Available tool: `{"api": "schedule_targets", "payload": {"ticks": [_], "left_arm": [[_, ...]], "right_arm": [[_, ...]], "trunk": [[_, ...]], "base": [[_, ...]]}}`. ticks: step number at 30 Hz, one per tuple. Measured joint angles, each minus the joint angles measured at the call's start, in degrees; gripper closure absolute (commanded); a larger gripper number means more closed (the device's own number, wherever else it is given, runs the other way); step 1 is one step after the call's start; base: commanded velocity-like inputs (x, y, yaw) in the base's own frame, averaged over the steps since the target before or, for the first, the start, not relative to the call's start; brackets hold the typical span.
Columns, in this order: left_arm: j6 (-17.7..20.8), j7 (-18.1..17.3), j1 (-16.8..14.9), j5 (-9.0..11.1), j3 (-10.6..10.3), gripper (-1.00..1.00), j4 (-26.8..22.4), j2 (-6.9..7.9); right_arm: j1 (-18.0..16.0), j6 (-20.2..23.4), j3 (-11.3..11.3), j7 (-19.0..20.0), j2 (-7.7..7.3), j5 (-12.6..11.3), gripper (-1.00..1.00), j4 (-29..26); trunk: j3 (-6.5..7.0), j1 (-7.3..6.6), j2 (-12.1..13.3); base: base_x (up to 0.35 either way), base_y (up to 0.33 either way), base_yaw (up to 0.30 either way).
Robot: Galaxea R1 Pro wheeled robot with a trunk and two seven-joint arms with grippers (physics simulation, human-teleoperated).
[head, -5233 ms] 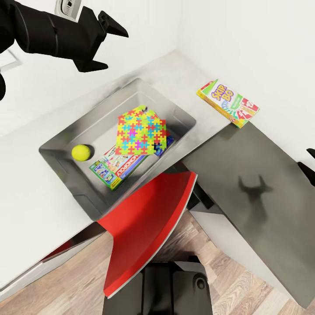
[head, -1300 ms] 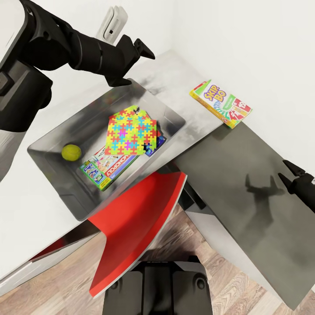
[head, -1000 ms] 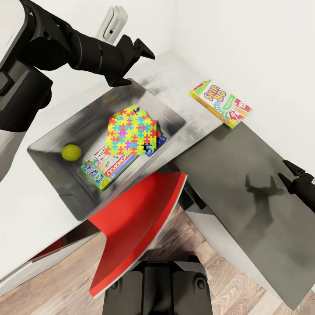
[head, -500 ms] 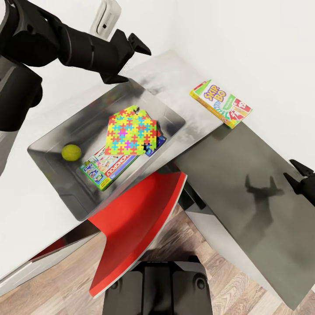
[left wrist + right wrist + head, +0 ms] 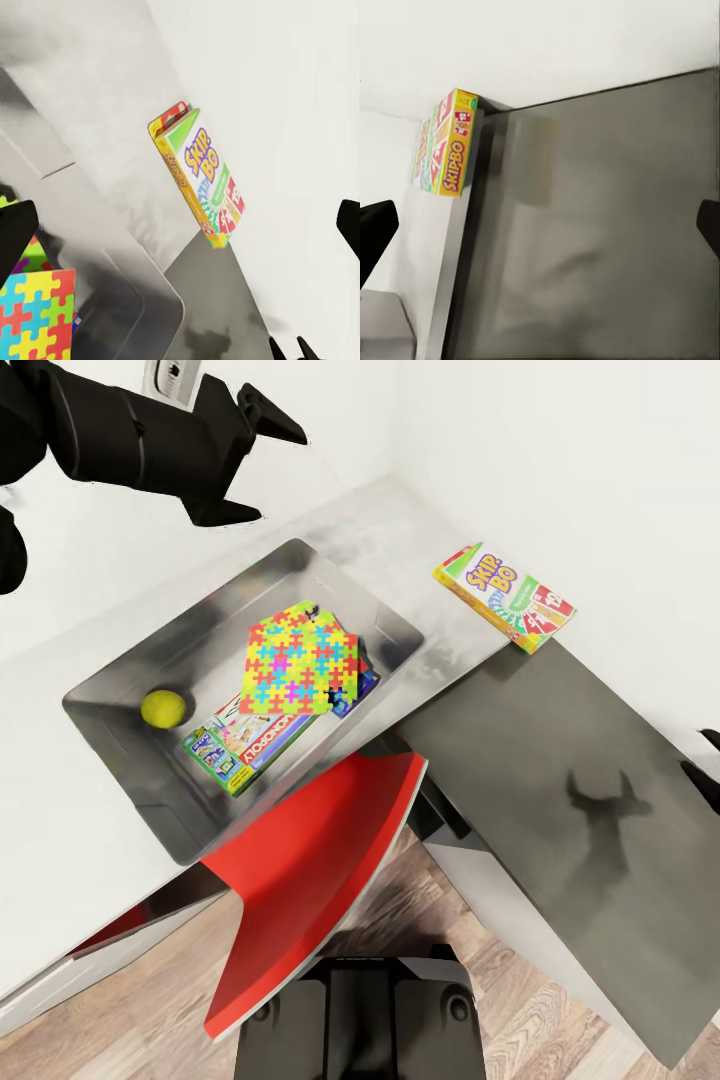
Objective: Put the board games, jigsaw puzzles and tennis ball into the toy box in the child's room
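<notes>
The light grey toy box (image 5: 118, 678) stands on the pale table (image 5: 55, 830). Inside it lie the tennis ball (image 5: 162, 707), the Monopoly board game (image 5: 250, 745), the jigsaw puzzles (image 5: 300, 665) stacked on top, and a blue game box's corner (image 5: 364, 686). The Skip-Bo board game (image 5: 505, 596) lies outside the box on the table's far corner, also in the left wrist view (image 5: 202, 180) and on edge in the right wrist view (image 5: 448, 142). My left gripper (image 5: 278, 473) hangs open and empty above the box's far rim. My right gripper (image 5: 705, 755) is open over the dark table section (image 5: 560, 740).
A red chair (image 5: 310, 880) sits pushed against the table just in front of the toy box. White walls close off the table's far sides. Wooden floor (image 5: 540, 1000) shows below. A white part of my left arm is in view.
My left arm has lifted up and back from the toy box's far rim. My right gripper has slid right, nearly out of the head view. The toys have not moved.
</notes>
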Motion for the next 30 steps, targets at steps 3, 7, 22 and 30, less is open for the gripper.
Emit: {"api": "schedule_targets", "payload": {"ticks": [3,7,22,30], "left_arm": [[0.07,0.0,0.01,0.14,0.48,-1.0,-0.11,0.15],[0.12,0.0,0.01,0.21,0.58,-1.0,-0.18,0.23],[0.19,0.07,0.03,0.36,0.72,-1.0,-0.3,0.35],[0.2,0.09,0.02,0.37,0.73,-1.0,-0.35,0.36]], "right_arm": [[0.96,0.15,-0.09,0.01,-0.97,-0.71,-1.0,-0.09],[1.34,0.28,-0.12,0.02,-1.18,-0.82,-1.0,-0.21],[1.5,0.42,0.2,1.29,-0.81,-1.09,-1.0,-5.06],[1.51,0.29,1.7,1.64,0.38,-1.08,-1.0,-9.33]], "trunk": [[0.0,0.0,0.0],[0.0,0.0,0.0],[0.0,0.0,0.0],[0.0,0.0,0.0]], "base": [[0.0,0.0,0.0],[0.0,0.0,0.0],[0.0,0.0,0.0],[0.0,0.0,0.0]]}}
